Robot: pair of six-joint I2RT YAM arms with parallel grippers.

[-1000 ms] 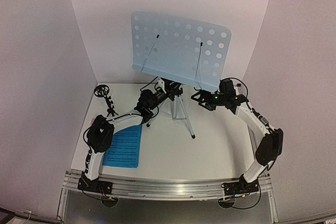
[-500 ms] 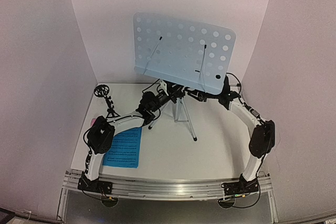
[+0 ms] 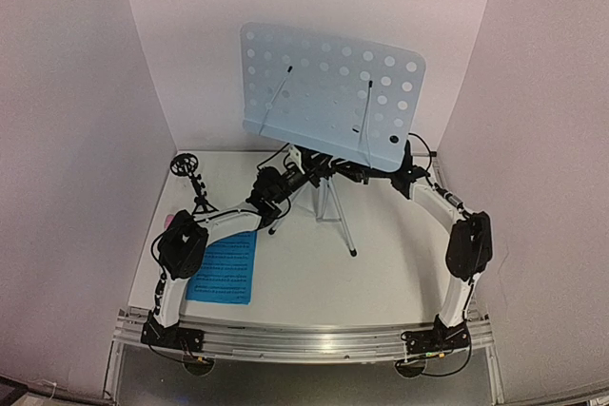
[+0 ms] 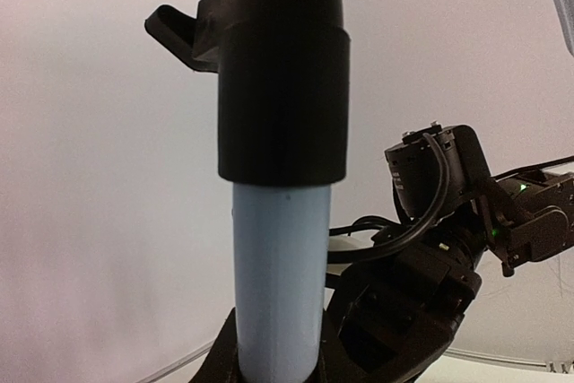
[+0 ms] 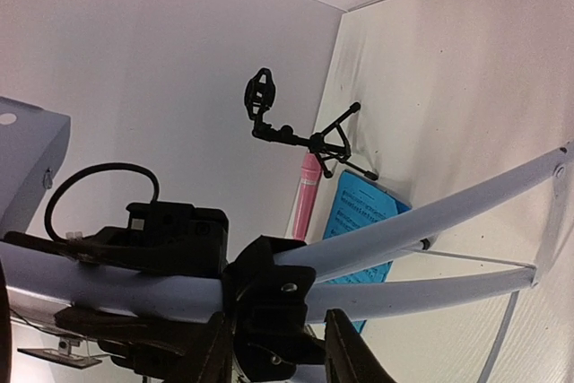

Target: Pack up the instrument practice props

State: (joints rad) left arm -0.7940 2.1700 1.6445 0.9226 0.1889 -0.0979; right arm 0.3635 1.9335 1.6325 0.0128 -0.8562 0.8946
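The stand's perforated pale-blue desk (image 3: 328,92) rises over its silver tripod legs (image 3: 335,214). My left gripper (image 3: 288,170) is shut on the stand's pale pole (image 4: 278,266), just below a black collar (image 4: 282,69). From the right, my right gripper (image 3: 354,175) has shut on the black leg hub (image 5: 269,302), one finger (image 5: 352,352) pressed against each side. The black tripod mic stand (image 3: 190,178) stands at the back left. The pink microphone (image 5: 308,195) lies next to the blue music sheets (image 3: 225,268), which are partly under the left arm.
White walls (image 3: 86,140) enclose the table on three sides. The desk leans close to the back wall. An aluminium rail (image 3: 304,339) runs along the near edge between the arm bases. The right arm's elbow (image 3: 469,244) hangs near the right wall.
My right gripper has reached left under the desk and closed from wide open onto the leg hub. The desk has shifted slightly. The left gripper has kept its hold on the pole.
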